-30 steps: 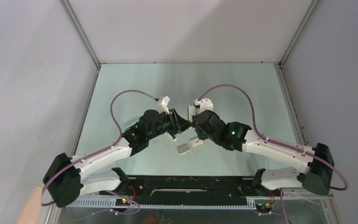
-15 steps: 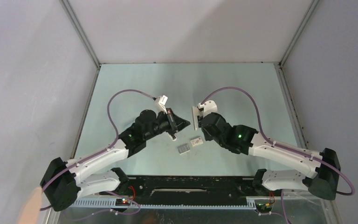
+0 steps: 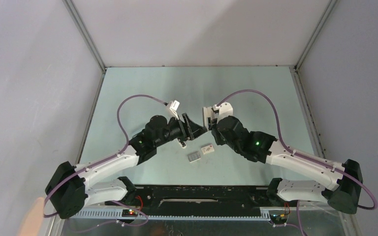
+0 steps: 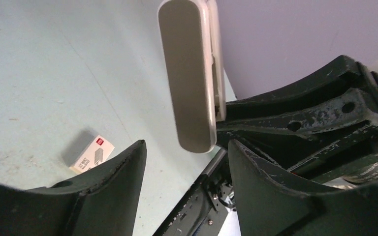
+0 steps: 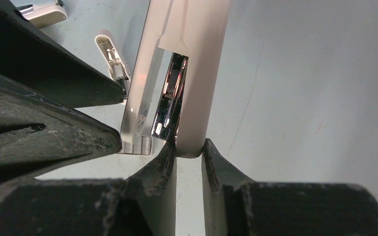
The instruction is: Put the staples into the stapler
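Observation:
The slim white stapler [image 5: 197, 73] is held upright off the table, its arms partly apart with the shiny metal channel [image 5: 170, 98] showing. My right gripper [image 5: 189, 150] is shut on the end of one white arm. In the top view the stapler [image 3: 206, 115] sits between both grippers. My left gripper [image 4: 184, 152] is open, and the stapler's rounded end [image 4: 192, 73] hangs level with its fingertips, touching neither. The staples [image 3: 194, 157], a small grey block, lie on the table below my left gripper [image 3: 199, 129] and right gripper [image 3: 211, 125].
A little white box with a red mark [image 4: 92, 154] lies on the table beside the staples; it also shows in the top view [image 3: 207, 149]. A small white stub [image 5: 112, 55] and a silver-and-white bar [image 5: 42, 12] lie beyond the stapler. Grey walls enclose the table.
The grippers met a second ago, drew apart half a second ago, and are close again now. My left gripper has opened wider, its jaws toward the stapler. The staples and box have not moved.

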Robot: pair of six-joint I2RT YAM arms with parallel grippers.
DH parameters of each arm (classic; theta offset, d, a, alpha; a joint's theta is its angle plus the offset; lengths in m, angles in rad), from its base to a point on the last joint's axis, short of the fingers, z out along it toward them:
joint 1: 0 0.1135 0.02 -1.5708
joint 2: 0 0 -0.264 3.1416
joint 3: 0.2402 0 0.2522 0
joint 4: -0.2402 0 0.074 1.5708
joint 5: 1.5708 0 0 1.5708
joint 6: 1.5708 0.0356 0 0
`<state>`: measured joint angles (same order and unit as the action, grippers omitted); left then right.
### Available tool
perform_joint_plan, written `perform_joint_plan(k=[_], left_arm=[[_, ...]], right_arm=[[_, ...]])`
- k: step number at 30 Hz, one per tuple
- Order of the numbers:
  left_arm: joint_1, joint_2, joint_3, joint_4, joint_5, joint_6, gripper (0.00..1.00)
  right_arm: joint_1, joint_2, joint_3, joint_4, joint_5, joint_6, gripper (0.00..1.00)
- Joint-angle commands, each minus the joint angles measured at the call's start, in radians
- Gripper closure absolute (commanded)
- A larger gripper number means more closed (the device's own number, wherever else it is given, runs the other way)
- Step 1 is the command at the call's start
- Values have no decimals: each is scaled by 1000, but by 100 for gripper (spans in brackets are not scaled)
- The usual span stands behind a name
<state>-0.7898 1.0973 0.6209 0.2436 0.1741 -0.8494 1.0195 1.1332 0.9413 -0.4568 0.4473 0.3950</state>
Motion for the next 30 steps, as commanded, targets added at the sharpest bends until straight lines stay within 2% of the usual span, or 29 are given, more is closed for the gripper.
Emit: perform_joint_plan(k=[1, 6, 16, 19, 26, 30], left_arm=[[-9, 29, -23, 173, 34, -80, 34], [-11, 66, -36, 231, 30, -120, 38], [-11, 107, -58, 333, 56, -181, 61], [-10, 103, -62, 344, 60, -184, 69], [-2, 50, -83, 320, 64, -169, 99], [32, -14, -97, 267, 97, -146, 100]], right_arm=[[0, -24, -19, 106, -13, 51, 100], [0, -38, -43, 145, -34, 69, 100], [3, -56, -76, 187, -63, 71, 100], [3, -64, -90, 208, -71, 66, 100], [-1, -66, -106, 218, -50, -14, 100], [-14, -70, -116, 207, -2, -112, 100]])
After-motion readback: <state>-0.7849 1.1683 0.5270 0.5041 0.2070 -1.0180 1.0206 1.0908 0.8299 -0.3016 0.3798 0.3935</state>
